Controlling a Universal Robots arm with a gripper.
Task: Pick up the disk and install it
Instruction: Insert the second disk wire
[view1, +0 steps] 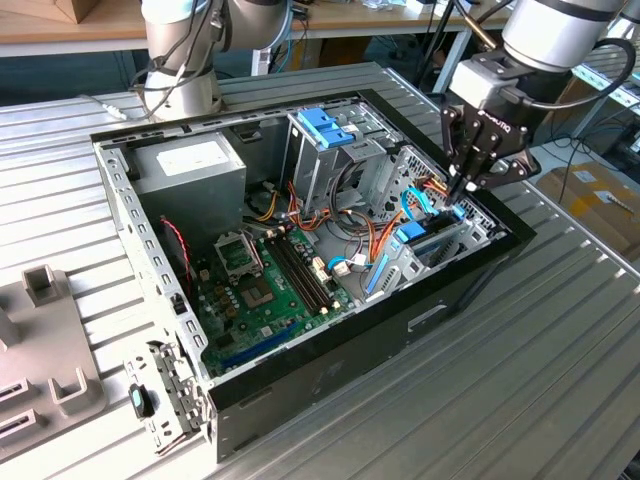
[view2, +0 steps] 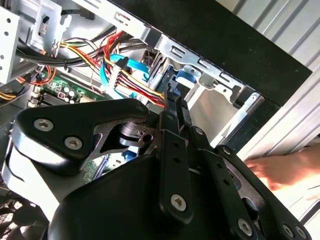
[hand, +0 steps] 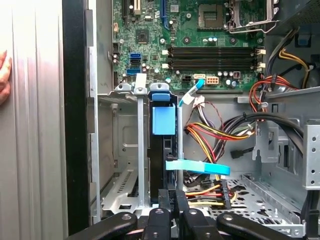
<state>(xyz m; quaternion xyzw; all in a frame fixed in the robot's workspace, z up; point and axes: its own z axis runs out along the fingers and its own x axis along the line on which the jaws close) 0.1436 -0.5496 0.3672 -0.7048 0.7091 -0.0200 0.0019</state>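
Tool (view1: 468, 188) sits at the computer case's (view1: 330, 385) drive bay, fingers closed on the disk (hand: 163, 150), which stands upright in its slot.

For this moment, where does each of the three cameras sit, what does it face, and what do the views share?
Exterior view: off the arm, above the table, looking down into the open computer case; the arm and gripper hang over the drive bay at the exterior view's right.
First wrist view: on the arm, looking down past the gripper at the disk standing in the bay, with the motherboard beyond.
Second wrist view: on the arm, looking across the gripper's black links at cables.
Shared: both wrist views show a person's hand outside the case.
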